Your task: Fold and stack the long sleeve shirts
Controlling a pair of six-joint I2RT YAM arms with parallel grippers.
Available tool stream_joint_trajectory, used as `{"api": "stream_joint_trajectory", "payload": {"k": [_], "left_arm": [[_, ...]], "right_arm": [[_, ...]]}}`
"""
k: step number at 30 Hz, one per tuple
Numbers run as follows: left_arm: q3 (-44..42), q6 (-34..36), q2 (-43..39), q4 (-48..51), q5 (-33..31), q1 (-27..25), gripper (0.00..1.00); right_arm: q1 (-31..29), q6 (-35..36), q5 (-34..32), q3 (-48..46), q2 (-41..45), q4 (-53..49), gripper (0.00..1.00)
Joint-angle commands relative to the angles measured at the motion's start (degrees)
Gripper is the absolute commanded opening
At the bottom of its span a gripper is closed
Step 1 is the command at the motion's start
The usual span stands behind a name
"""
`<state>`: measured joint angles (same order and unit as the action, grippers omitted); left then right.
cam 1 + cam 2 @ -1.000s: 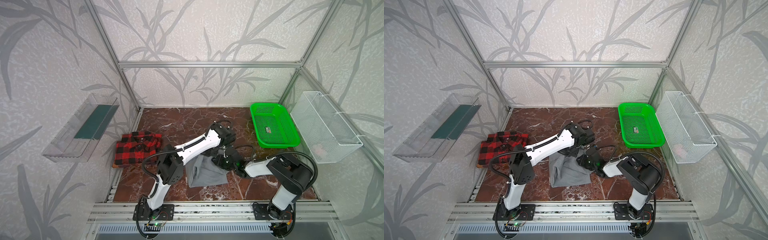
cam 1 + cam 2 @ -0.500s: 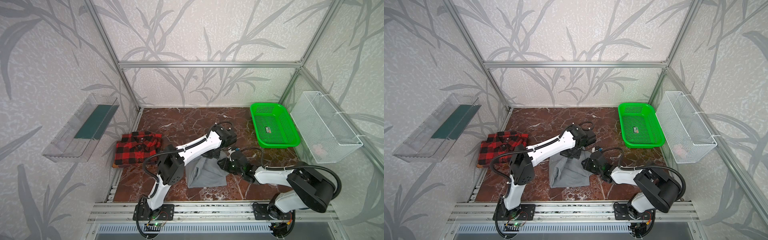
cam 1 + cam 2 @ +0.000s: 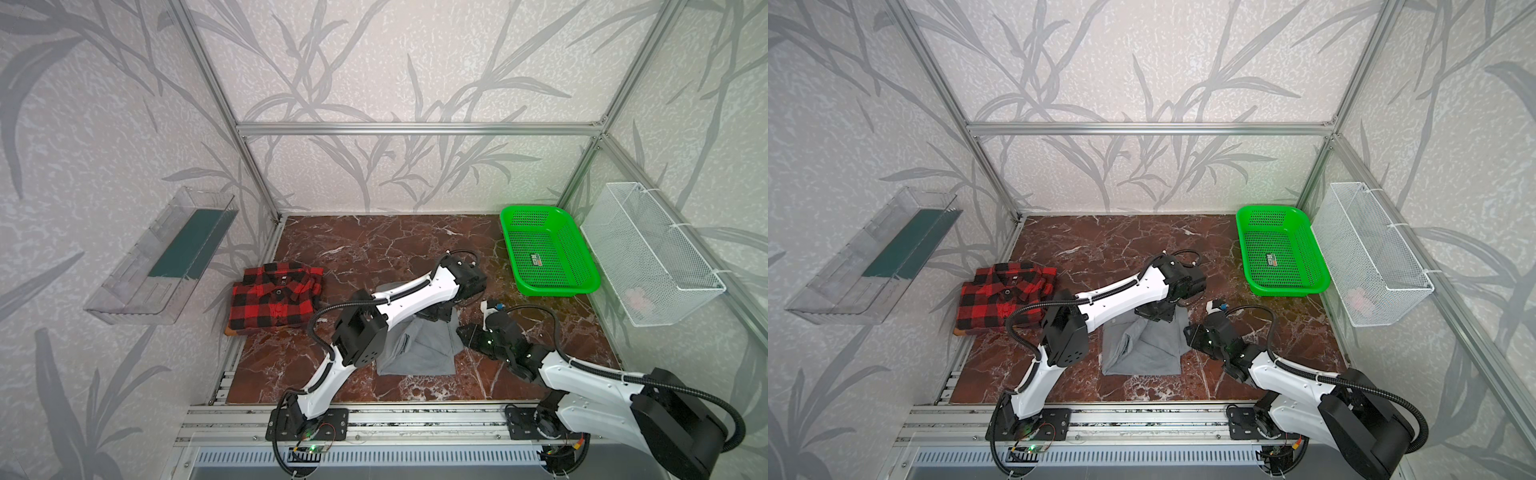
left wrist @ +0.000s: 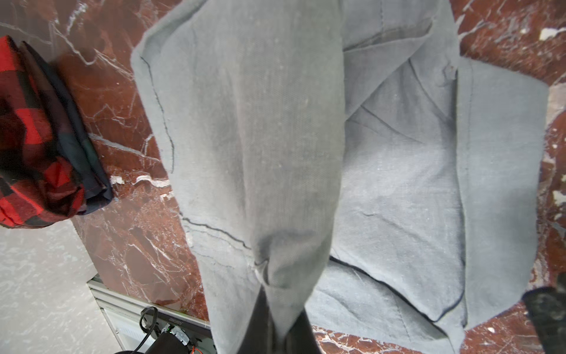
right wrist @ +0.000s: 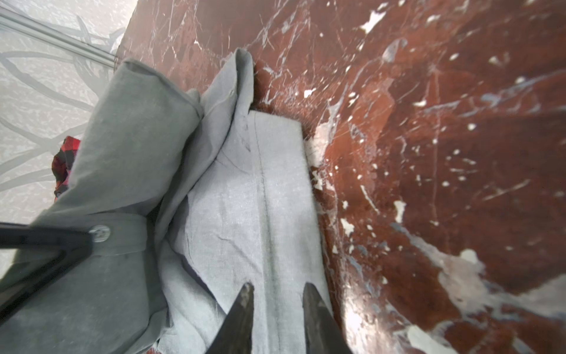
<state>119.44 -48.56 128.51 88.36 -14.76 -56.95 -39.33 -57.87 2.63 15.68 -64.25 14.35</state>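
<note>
The grey long sleeve shirt lies partly folded in the middle of the marble floor. My left gripper is shut on a fold of it, and that fold rises from the shirt's far edge. The cloth hangs taut from the jaws over the flat panel. Open and empty, my right gripper sits low at the shirt's right edge, its fingertips astride a seam of the flat cloth. The red-and-black plaid shirt lies folded at the left.
A green plastic basket stands at the back right of the floor. A white wire basket hangs on the right wall and a clear bin on the left wall. Metal rails run along the front edge.
My right arm's elbow has swung down toward the front right, while its gripper stayed by the shirt's right edge. The left gripper has shifted slightly right with the grey fold still in it.
</note>
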Motion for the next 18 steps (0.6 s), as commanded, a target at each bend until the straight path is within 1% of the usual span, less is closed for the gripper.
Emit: {"api": "stream_joint_trajectory", "payload": {"k": [1,6,9,12,13,15,18], "left_arm": [[3.14,-1.97,0.84,2.89,1.24,-0.36,0.08],[4.75,-3.12,-0.21,2.22,2.93,-1.38,0.12],[4.52,-3.34,-1.14,1.47,3.77,-2.17,0.19],[3.86,-3.89,-1.37,1.49,4.02,-2.72,0.19],[3.64,-4.24,-1.41,1.63,4.32,-2.74,0.23],[3.62,-4.35,-1.80,1.54,4.91,-2.82,0.26],[4.50,-5.34,-3.20,1.27,4.89,-2.76,0.28]], "right_arm": [[0.13,1.26,1.56,-0.47,-1.58,1.94,0.29],[0.22,0.83,2.79,-0.99,-3.50,4.63,0.29],[0.22,0.91,2.56,-1.17,-3.13,4.62,0.29],[0.15,1.18,1.99,-1.44,-2.38,4.51,0.29],[0.15,1.22,1.87,-1.41,-2.14,4.38,0.29],[0.17,1.25,1.85,-1.44,-1.85,4.19,0.29],[0.20,1.26,1.98,-1.42,-1.76,4.11,0.29]]}}
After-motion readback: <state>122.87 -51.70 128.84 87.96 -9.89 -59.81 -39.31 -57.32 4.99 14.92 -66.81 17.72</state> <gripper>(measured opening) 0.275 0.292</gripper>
